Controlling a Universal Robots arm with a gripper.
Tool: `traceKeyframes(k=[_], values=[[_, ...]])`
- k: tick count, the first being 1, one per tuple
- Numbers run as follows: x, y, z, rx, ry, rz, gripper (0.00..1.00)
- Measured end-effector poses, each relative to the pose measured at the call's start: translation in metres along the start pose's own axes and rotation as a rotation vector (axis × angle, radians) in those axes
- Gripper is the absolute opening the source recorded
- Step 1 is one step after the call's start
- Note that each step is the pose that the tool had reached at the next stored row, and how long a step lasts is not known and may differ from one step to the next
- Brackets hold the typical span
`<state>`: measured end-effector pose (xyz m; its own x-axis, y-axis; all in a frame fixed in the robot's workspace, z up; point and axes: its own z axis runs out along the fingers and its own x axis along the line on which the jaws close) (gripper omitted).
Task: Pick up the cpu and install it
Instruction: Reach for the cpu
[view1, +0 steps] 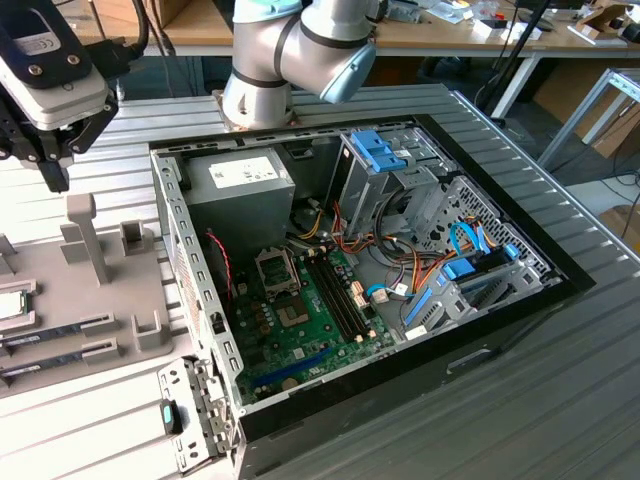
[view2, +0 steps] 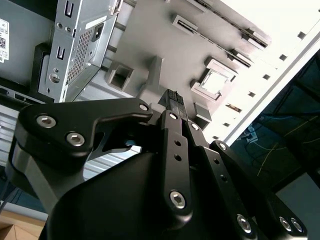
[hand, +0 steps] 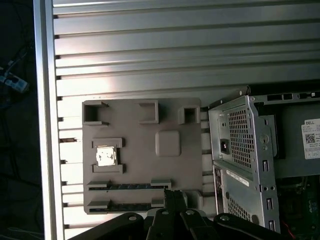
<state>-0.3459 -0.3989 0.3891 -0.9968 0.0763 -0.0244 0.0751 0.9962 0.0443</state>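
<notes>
The cpu (hand: 106, 156) is a small silvery square lying in a framed recess of the grey holder tray (hand: 145, 120). It also shows in the second wrist view (view2: 214, 83) and at the exterior view's left edge (view1: 10, 305). My gripper (view1: 55, 165) hangs above the tray's far part, well clear of the cpu. Its black fingers (view2: 172, 100) are pressed together, shut on nothing, and in the first wrist view my gripper (hand: 172, 194) sits over the tray's edge by the memory slots. The motherboard's empty socket (view1: 277, 270) lies inside the open computer case (view1: 190, 290).
Long memory sticks (view1: 55, 330) rest in slots on the tray. A grey power-supply box (view1: 243, 190), drive cages (view1: 400, 170) and loose cables (view1: 400, 280) crowd the case. Upright posts (view1: 85, 235) stand on the tray. The ribbed metal table (view1: 560, 330) lies around it.
</notes>
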Motion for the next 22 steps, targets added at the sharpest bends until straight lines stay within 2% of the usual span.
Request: traceKeyframes(k=[22], values=[[0.0184, -0.0015, 0.0006, -0.0001, -0.0001, 0.0, 0.11]])
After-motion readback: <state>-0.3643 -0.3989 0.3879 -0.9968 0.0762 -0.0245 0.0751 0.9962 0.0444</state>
